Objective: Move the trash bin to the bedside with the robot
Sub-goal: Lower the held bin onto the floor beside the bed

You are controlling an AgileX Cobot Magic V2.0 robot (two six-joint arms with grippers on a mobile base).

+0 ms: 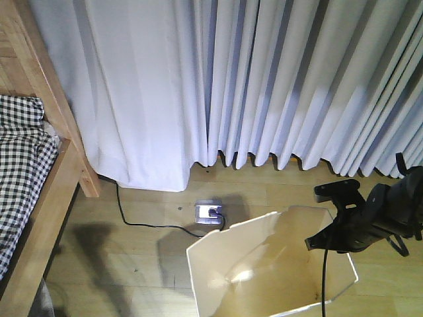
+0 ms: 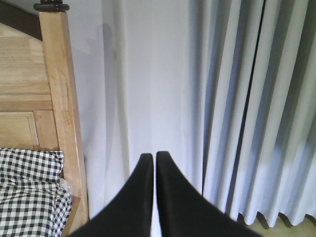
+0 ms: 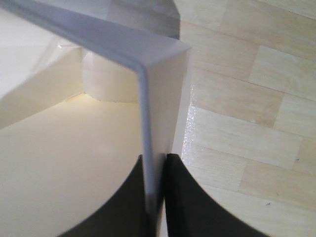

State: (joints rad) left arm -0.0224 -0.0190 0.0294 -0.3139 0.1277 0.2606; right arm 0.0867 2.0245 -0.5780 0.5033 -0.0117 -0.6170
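Observation:
The white faceted trash bin [image 1: 264,277] stands on the wooden floor at the lower middle of the front view, empty inside. My right gripper [image 1: 328,239] is shut on the bin's right rim; in the right wrist view the thin white wall [image 3: 155,123] runs between the two black fingers [image 3: 182,202]. The bed [image 1: 39,139], with its light wooden frame and black-and-white checked bedding [image 1: 20,152], is at the far left. My left gripper [image 2: 154,158] is shut and empty, pointing at the curtain beside the bedpost [image 2: 61,98].
Pale grey curtains [image 1: 264,79] hang across the back down to the floor. A white power strip [image 1: 209,214] with a black cable [image 1: 142,223] lies on the floor between the curtains and the bin. Light wooden floor [image 3: 247,98] lies right of the bin.

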